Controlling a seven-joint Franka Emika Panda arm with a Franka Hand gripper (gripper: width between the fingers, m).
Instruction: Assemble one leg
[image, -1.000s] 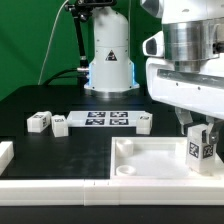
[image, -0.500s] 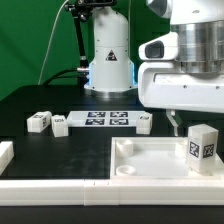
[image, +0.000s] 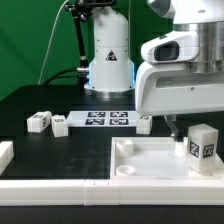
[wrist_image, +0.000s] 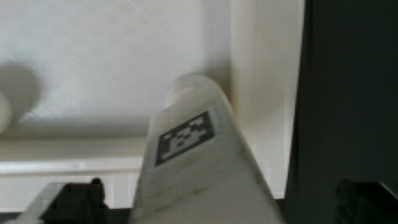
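One leg (image: 201, 146), one panel (image: 145, 160), three small blocks (image: 38, 122) sitting on the table (image: 45, 152), leg standing upright just beneath the claw (wrist_image: 222, 197), claw hanging wide open, gripping nothing.

On my feed the black worktop (image: 60, 150) carries the marker board (image: 105, 120) flat at its middle. Toward the exterior view's left of it I see a small white block (image: 38, 122) and a second block (image: 59, 125) just beside the board; a third block (image: 143, 123) sits at the board's other end. The large white panel (image: 150, 160) lies nearer the camera, with a white rail (image: 55, 186) along the front edge.
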